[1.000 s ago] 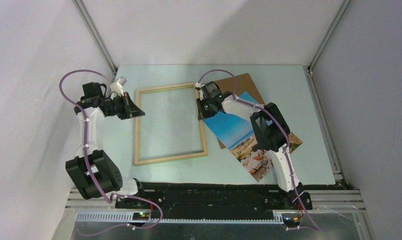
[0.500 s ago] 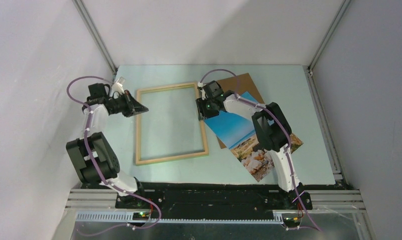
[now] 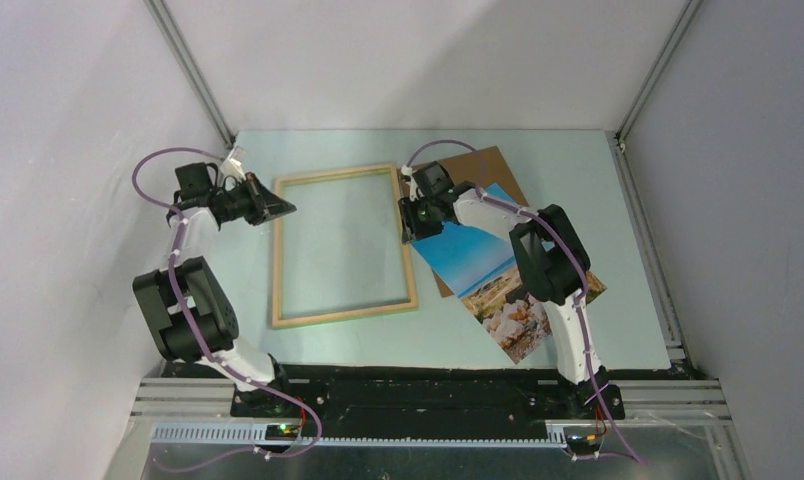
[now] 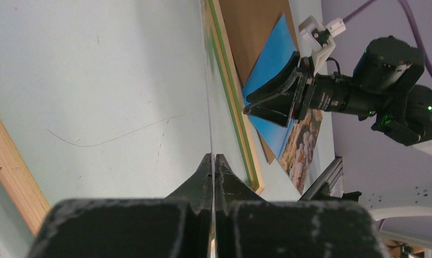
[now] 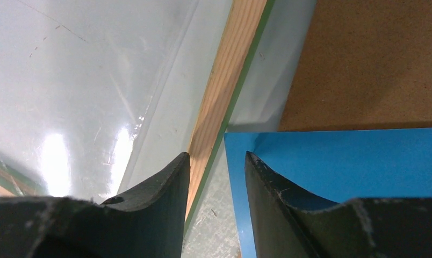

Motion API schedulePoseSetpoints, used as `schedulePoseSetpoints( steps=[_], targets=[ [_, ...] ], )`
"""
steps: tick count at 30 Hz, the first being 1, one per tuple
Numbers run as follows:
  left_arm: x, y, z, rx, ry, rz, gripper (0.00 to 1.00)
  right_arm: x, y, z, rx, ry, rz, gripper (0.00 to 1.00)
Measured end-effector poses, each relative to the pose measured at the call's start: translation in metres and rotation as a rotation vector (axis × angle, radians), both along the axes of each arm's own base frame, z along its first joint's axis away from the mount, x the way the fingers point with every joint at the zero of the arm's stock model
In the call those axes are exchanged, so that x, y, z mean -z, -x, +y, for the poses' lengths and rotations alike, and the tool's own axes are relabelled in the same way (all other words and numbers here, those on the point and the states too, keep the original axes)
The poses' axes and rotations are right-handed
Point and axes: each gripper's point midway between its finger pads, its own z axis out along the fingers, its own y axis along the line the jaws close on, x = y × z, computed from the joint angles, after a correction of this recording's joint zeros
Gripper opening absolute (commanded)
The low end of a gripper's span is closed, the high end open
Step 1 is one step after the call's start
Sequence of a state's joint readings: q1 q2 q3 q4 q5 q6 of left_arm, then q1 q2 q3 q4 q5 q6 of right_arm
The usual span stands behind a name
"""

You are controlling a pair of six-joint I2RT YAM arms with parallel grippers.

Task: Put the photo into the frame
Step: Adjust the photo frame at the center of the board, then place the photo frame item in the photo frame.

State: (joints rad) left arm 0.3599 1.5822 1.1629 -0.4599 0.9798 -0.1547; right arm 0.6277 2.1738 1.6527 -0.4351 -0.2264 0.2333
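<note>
Lab test cell: white enclosure walls (image 3: 428, 60), aluminium rails (image 3: 191, 75).

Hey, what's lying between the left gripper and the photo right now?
The frame lies flat across that stretch, with the left gripper at its far left corner and the photo just past its right rail. The top external view shows it.

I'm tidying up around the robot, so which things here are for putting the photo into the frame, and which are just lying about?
For the job: photo, frame, clear pane pinched by the left hand.
Lying about: nothing. Also for the job: brown backing board, partly under the photo.
</note>
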Motion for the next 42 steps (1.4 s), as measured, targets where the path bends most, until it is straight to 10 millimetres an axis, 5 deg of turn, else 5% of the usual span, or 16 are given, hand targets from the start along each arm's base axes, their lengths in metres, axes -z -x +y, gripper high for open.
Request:
schedulePoseSetpoints(
  steps=[15,42],
  targets=[
    [0.022,-0.020,0.011,-0.145,0.131,0.032,0.00,0.000,0.001,0.002,-0.006,-0.009,0.004,0.44],
    [0.016,-0.016,0.001,-0.083,0.190,-0.045,0.00,-0.001,0.002,0.003,-0.010,-0.015,0.006,0.47]
  ],
)
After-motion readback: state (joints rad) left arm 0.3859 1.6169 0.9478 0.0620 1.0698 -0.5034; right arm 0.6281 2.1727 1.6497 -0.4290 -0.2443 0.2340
